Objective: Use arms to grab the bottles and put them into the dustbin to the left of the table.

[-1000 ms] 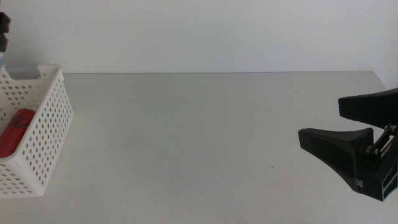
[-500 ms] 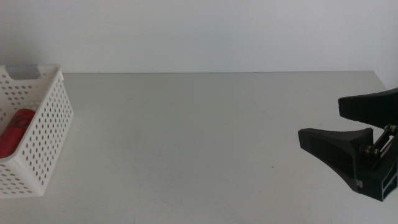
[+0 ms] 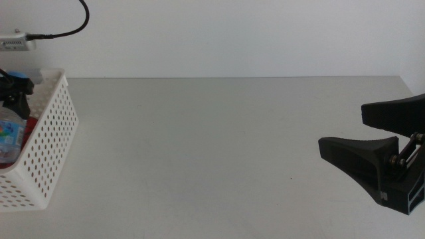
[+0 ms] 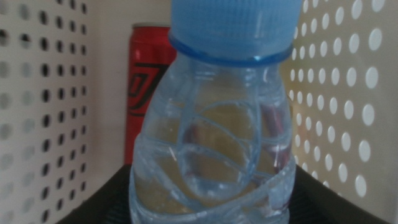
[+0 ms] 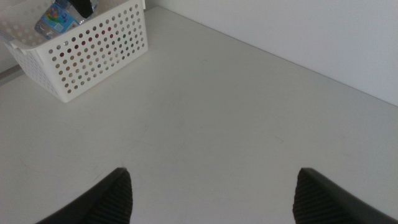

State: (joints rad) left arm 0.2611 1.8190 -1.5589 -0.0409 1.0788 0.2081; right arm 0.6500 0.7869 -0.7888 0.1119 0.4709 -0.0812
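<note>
- The left gripper [image 3: 14,93] reaches down into the dustbin [image 3: 50,139] at the table's left end, its black cable arching above it against the wall.
- Its jaws are closed on the small clear water bottle [image 4: 211,137], which fills the space right in front of the wrist camera, blue cap close to it.
- Just beyond the bottle, deeper in the dustbin [image 4: 43,93], the red soda can [image 4: 146,87] lies between the perforated white walls.
- The right gripper [image 3: 372,136] waits high over the table's right end, well apart from the dustbin, jaws spread wide with nothing between them.
- The table [image 3: 212,146] is a plain pale grey surface; a white wall [image 3: 232,36] rises behind it.
- From the right wrist, the dustbin [image 5: 93,56] stands far ahead with the water bottle [image 5: 55,15] showing over its rim.
</note>
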